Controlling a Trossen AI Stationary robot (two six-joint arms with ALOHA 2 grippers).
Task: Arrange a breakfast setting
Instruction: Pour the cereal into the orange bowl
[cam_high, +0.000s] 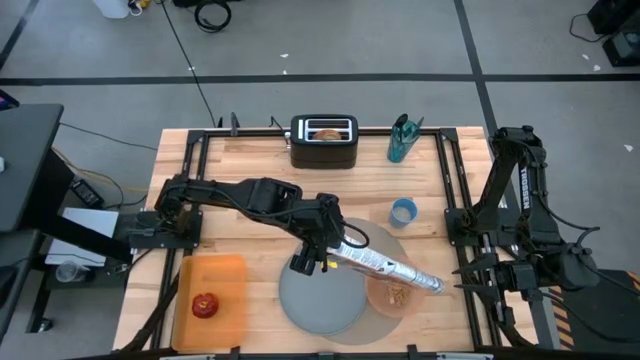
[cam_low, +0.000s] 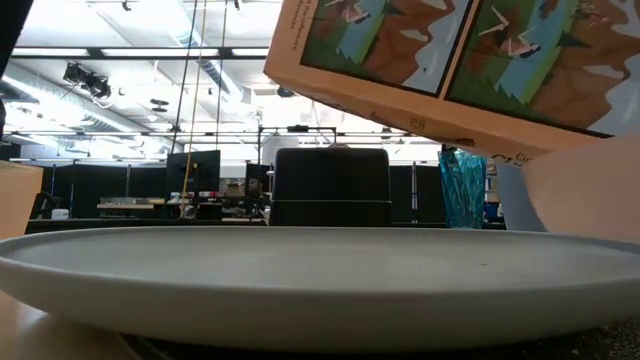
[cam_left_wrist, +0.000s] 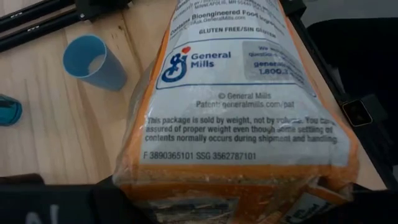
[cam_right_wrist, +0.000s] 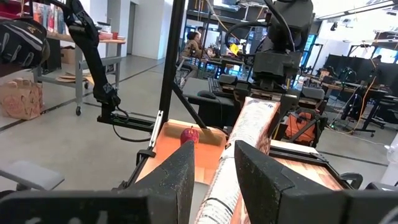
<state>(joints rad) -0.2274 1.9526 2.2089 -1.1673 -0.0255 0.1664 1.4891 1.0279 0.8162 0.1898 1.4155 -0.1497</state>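
Note:
My left gripper (cam_high: 320, 252) is shut on a cereal box (cam_high: 385, 265), which slants over the translucent pink bowl (cam_high: 395, 297). The bowl has brown cereal (cam_high: 397, 295) in it. The bowl and the round grey-blue plate (cam_high: 318, 297) rest on the large grey mat (cam_high: 375, 232). The bagel (cam_high: 326, 131) sticks out of the black toaster (cam_high: 323, 142) at the far edge. The small red apple (cam_high: 205, 305) lies on the orange tray (cam_high: 225, 275). My right gripper (cam_right_wrist: 214, 171) is open and empty at the table's right edge. I see no spoon. My left gripper holds the cereal box by the end (cam_left_wrist: 236, 186) that is away from the bowl. The box is lifted clear. It slopes down to its other end (cam_high: 432, 285), which is above the bowl's right rim.
A blue cup (cam_high: 403, 212) stands just beyond the mat. A teal glass holder (cam_high: 402, 140) stands at the far edge, right of the toaster. Black frame rails (cam_high: 445, 190) run along both sides of the table. The right arm (cam_high: 520, 210) is folded at the right.

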